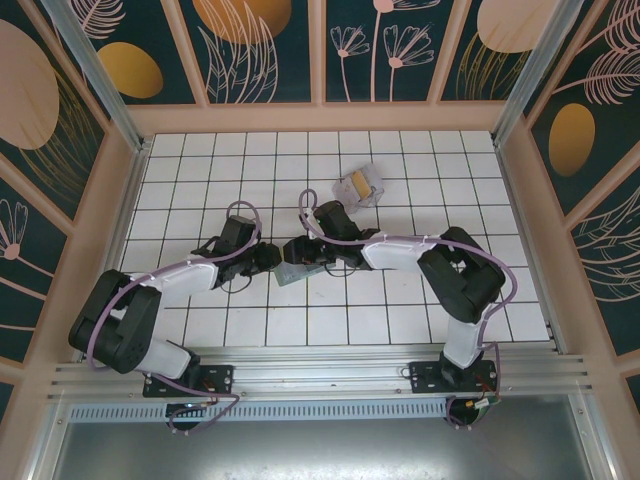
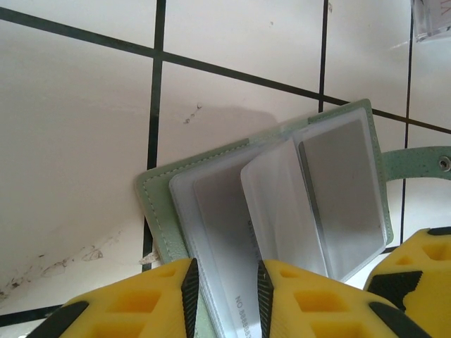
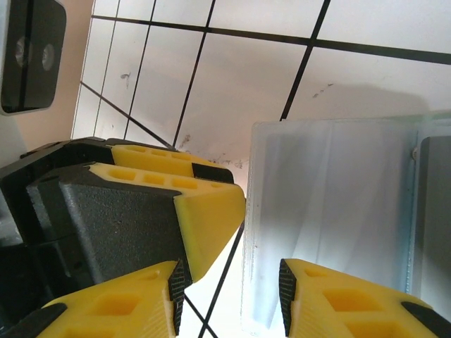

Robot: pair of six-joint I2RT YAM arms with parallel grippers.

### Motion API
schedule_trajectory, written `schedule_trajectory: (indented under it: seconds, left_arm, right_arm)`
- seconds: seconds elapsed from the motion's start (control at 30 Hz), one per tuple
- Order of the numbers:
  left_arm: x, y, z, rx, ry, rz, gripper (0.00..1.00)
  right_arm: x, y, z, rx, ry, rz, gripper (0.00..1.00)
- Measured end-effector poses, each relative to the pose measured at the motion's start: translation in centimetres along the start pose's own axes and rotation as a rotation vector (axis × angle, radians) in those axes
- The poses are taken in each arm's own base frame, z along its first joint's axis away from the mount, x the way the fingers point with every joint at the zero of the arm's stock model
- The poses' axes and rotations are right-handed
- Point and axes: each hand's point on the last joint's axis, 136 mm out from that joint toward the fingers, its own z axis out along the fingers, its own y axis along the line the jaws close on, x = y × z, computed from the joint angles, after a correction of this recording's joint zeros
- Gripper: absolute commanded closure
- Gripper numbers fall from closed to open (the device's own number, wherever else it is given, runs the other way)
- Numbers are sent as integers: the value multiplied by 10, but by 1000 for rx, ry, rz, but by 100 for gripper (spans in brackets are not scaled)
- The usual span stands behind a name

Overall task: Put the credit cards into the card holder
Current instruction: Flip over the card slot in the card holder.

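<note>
The card holder (image 2: 156,211) lies open near the middle of the counter (image 1: 420,160), a flat rectangle with a sage-green, finely grained cover and rounded corners. Inside are glossy clear plastic sleeves (image 2: 282,211); three leaves can be made out, and two show a flat grey panel behind the plastic. One narrow green strap (image 2: 416,158) with a small metal snap sticks out toward 3 o'clock in the left wrist view. From above, the holder (image 1: 298,272) sits between the two arms' tips. The credit cards (image 1: 361,187) are in one small clear, shiny plastic box with a single yellow-orange card showing, well apart from the holder at about 1 o'clock. The left claw (image 2: 229,303) has blocky yellow fingers with black pads standing a little apart, a sleeve filling the gap at the holder's 6 o'clock edge; I cannot tell whether it grips. The right claw (image 3: 229,296) stands partly open, a sleeve's edge (image 3: 261,282) just beside its right finger and bare tile visible next to the left pad, so it grips nothing. The counter is smooth white square tile with dark joints.
</note>
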Motion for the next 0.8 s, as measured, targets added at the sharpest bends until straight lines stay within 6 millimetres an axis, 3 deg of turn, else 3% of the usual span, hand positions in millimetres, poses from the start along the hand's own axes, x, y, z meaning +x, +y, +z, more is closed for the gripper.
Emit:
schedule_trajectory:
  seconds: [0.23, 0.47, 0.8]
  left_arm:
    - [1, 0, 1, 3, 3, -2, 69]
    - [3, 2, 5, -2, 14, -5, 70]
    - [1, 5, 7, -10, 9, -8, 70]
  right_arm:
    - [0, -9, 2, 50, -4, -3, 58]
    - [5, -31, 3, 227, -8, -72, 57]
    - [4, -36, 18, 345, 11, -171, 50]
